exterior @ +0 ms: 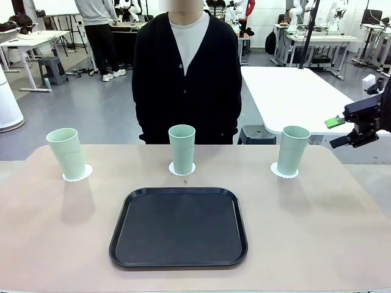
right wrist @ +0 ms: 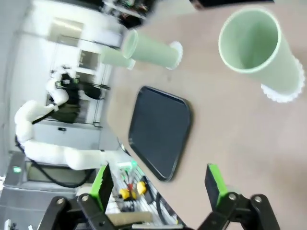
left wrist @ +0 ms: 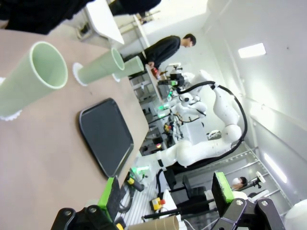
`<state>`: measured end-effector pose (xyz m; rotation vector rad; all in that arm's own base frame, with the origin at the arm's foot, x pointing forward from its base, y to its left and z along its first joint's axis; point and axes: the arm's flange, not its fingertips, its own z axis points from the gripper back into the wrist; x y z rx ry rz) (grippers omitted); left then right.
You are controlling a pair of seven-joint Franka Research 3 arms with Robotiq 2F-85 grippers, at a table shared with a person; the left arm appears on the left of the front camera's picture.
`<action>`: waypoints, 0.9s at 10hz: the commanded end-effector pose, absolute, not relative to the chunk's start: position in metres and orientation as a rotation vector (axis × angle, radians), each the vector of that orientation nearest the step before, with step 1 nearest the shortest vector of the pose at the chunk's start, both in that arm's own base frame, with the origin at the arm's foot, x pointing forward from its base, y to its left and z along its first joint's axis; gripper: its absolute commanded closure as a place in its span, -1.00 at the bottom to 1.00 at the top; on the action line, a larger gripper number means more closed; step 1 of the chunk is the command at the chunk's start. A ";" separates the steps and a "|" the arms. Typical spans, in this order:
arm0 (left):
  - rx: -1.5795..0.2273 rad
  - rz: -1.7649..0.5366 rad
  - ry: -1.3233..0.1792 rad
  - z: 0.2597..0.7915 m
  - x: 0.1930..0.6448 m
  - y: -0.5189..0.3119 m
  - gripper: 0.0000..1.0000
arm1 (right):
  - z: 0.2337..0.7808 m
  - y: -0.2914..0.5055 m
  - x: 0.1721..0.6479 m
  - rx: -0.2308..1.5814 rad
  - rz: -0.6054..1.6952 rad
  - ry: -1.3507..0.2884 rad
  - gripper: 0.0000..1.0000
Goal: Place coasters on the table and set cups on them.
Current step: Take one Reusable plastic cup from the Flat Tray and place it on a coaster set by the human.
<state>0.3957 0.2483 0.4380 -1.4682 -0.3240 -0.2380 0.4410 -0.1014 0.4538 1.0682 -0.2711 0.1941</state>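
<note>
Across the desk [exterior: 55, 244] in the front view, three cups [exterior: 181, 148] stand upright, each on its own coaster [exterior: 182, 170], in a row behind the black tray [exterior: 178, 227]. The right gripper [exterior: 345, 131] hangs off the desk's right edge, carrying nothing. In the left wrist view, the left gripper [left wrist: 165, 191] is spread wide and empty. In the right wrist view, the jaws likewise stand wide apart, empty, with the nearest cup [right wrist: 259, 48] well clear. Placement appears complete; any withdrawal should stay high, clear of the rims.

Both grippers, left [left wrist: 165, 191] and right [right wrist: 158, 184], hold fingers spread wide.
</note>
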 end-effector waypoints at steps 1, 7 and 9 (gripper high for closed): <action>-1.463 -0.240 -0.331 0.440 0.395 0.249 -1.00 | 0.460 -0.126 0.443 1.166 0.170 -0.323 -1.00; -1.463 -0.240 -0.331 0.440 0.395 0.249 -1.00 | 0.448 -0.163 0.425 1.255 0.123 -0.336 -1.00; -1.463 -0.240 -0.331 0.440 0.395 0.249 -1.00 | 0.449 -0.165 0.422 1.254 0.130 -0.341 -1.00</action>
